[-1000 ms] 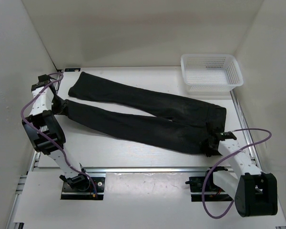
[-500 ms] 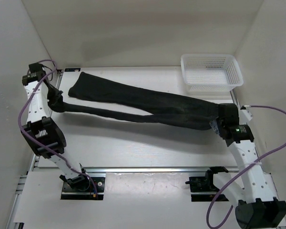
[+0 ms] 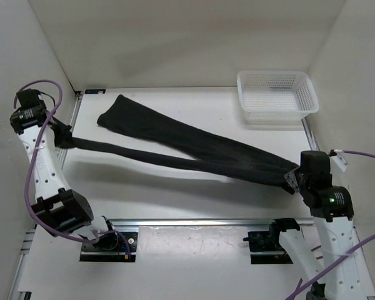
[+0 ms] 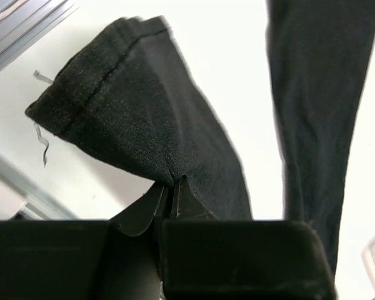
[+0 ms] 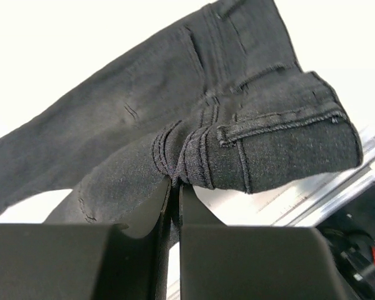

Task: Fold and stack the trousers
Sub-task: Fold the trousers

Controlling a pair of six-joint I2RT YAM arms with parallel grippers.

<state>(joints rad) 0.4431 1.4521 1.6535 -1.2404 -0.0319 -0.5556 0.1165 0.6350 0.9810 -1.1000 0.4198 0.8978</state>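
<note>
- You have the trousers [image 3: 194, 147] stretched lengthwise across the bench [image 3: 175, 194], from its left edge to a spot near its right edge. The waist is at the right and the two legs fan out to the left.
- The nearer leg runs to the left edge of the bench. A soft shadow lies on the bench below it, so this leg looks raised off the surface.
- The farther leg lies flat and points toward the far left corner, where its hem rests free.
- Your left end effector [image 3: 64, 139] is clamped on the hem of the nearer leg. In the left wrist view, the left end effector [image 4: 173, 187] has its fingers pinched tight on the cuff of the trousers [image 4: 150, 119], and a loose thread hangs by the stitched edge.
- Your right end effector [image 3: 292, 178] grips the waist end near the right edge of the bench. In the right wrist view, the right end effector [image 5: 175, 186] has its fingers nearly together on a bunched fold of the trousers [image 5: 175, 112], just beside a stitched pocket seam.
- The white mesh basket [image 3: 281, 111] sits in the far right corner of the bench, apart from the trousers.
</note>
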